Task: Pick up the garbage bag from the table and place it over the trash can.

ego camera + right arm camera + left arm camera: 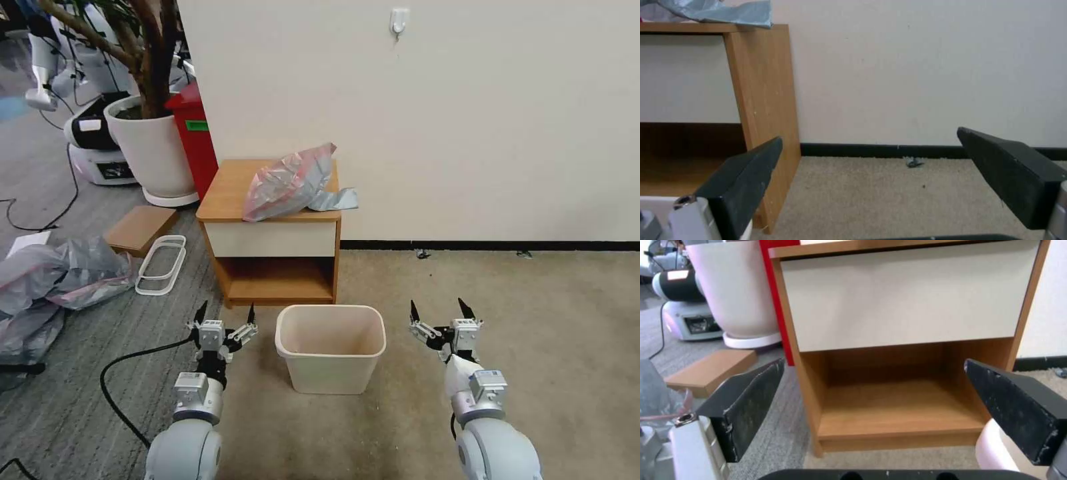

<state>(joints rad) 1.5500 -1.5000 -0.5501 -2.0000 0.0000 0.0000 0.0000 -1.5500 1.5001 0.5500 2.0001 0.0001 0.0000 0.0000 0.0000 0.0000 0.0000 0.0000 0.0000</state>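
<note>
An office-like robot test room with a staged bedroom corner: grey carpet tiles [73, 373], trailing cables [120, 380] and another white robot base [97, 150] (parked behind the plant pot [150, 143]). A nightstand [273, 230] stands against a bare partition wall [467, 120].

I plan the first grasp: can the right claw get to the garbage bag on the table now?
Probably yes: the right claw is open and nothing stands between it and the garbage bag, which overhangs the table.
</note>
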